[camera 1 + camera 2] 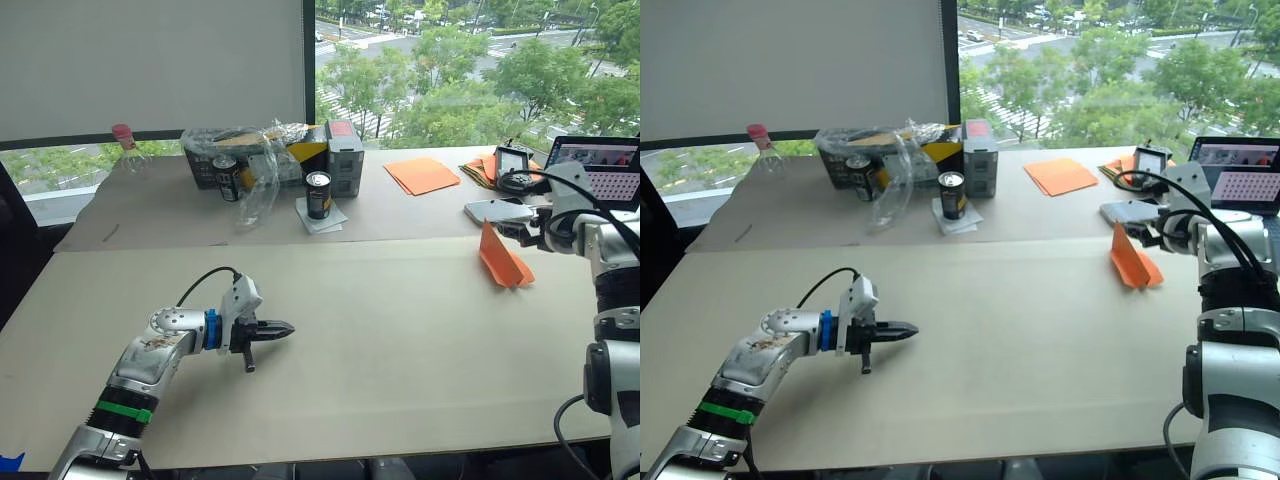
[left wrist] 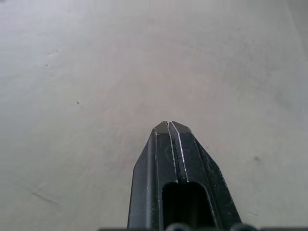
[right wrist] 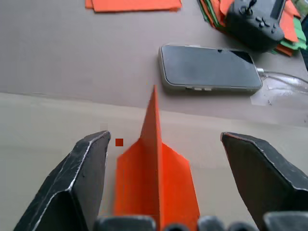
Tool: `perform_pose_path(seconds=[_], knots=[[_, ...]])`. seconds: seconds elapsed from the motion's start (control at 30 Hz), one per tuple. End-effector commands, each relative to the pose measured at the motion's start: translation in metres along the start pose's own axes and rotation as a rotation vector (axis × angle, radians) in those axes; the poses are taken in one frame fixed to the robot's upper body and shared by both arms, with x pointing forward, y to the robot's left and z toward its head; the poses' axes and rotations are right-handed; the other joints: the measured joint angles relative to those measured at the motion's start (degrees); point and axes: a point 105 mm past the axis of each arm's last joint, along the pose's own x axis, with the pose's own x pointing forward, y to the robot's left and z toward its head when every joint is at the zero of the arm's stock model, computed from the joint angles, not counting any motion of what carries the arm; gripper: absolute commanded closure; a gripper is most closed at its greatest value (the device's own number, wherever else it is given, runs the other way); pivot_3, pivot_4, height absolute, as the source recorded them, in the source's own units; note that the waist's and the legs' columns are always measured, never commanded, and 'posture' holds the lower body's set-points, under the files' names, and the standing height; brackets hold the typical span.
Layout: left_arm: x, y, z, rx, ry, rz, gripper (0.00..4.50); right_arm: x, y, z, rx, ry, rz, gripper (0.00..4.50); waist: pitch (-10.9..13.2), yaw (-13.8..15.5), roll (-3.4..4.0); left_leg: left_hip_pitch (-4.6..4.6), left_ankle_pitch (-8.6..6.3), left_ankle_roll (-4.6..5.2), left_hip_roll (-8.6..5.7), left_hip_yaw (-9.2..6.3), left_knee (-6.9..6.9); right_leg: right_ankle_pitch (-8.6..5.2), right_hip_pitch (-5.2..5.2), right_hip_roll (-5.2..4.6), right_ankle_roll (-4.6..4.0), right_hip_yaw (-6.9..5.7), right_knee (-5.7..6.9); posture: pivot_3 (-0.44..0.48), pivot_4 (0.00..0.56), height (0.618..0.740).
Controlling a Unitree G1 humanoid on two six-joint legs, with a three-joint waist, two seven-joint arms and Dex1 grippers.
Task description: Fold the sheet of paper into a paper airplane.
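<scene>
My right fingers [image 3: 163, 183] are spread around the paper airplane [image 1: 503, 257] at right of frame, left fingers [image 1: 283, 328] pressed together; it looks featherlight and crushable, so I'd pinch the upright centre fold.

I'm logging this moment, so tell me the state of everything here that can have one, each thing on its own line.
Airplane: folded, on the table, between the right gripper's open fingers, not gripped.
Right gripper: open.
Left gripper: shut, holding nothing.
Phone: face up, screen dark.
Laptop: open, screen lit.
Can: upright.
</scene>
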Motion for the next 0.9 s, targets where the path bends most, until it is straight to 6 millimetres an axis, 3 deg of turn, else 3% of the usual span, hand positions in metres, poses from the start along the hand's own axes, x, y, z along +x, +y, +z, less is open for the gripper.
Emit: perform_pose_path(seconds=[0.03,0.13,0.27,0.43,0.7,0.83,0.9], knots=[[-0.011,0.01,0.032,0.004,-0.148,0.042,4.5,-0.043,0.071,0.046,-0.078,-0.189,0.321,0.03,0.0,0.1,0.0,-0.03,0.02,-0.03,0.07,-0.04,0.0,0.0,0.0,0.06,0.0,-0.04,0.0,0.0,0.15,0.67],[-0.012,0.012,0.031,-0.005,-0.137,0.052,4.5,-0.062,0.101,0.035,-0.14,-0.249,0.418,0.03,0.0,0.5,-0.03,0.02,0.02,-0.04,0.13,-0.13,0.01,0.0,0.1,0.08,0.0,-0.16,-0.05,0.0,0.15,0.67],[-0.011,0.013,0.032,0.037,-0.134,0.12,4.5,-0.082,0.146,-0.002,-0.136,-0.306,0.559,0.03,0.0,2.0,-0.04,0.05,-0.04,0.07,-0.05,-0.12,0.15,0.03,0.27,-0.06,0.05,-0.09,-0.12,0.0,0.15,0.67],[-0.014,0.01,0.027,0.077,-0.156,0.235,4.5,-0.096,0.187,-0.044,-0.173,-0.305,0.584,0.03,0.0,2.6,-0.04,0.09,0.0,0.04,-0.09,-0.13,0.18,0.04,0.28,-0.07,0.06,-0.05,-0.09,0.0,0.15,0.67],[-0.008,-0.007,0.006,0.054,-0.145,0.316,4.5,-0.087,0.19,-0.089,-0.071,-0.246,0.499,0.03,0.0,2.5,-0.04,0.29,0.08,-0.01,-0.05,-0.13,0.16,0.08,0.47,-0.02,-0.01,-0.04,-0.06,0.0,0.15,0.67],[-0.009,-0.004,0.003,0.045,-0.162,0.355,4.5,-0.083,0.195,-0.087,-0.012,-0.271,0.488,0.03,0.0,2.7,-0.04,0.47,0.08,0.0,-0.04,-0.13,0.16,0.08,0.64,-0.01,-0.01,-0.1,-0.07,0.0,0.15,0.67],[-0.005,-0.014,0.008,0.035,-0.2,0.308,4.5,-0.085,0.198,-0.088,-0.019,-0.281,0.508,0.03,0.0,2.7,-0.04,0.47,0.08,0.0,-0.02,-0.14,0.14,0.07,0.64,0.0,-0.01,-0.09,-0.07,0.0,0.15,0.67]])
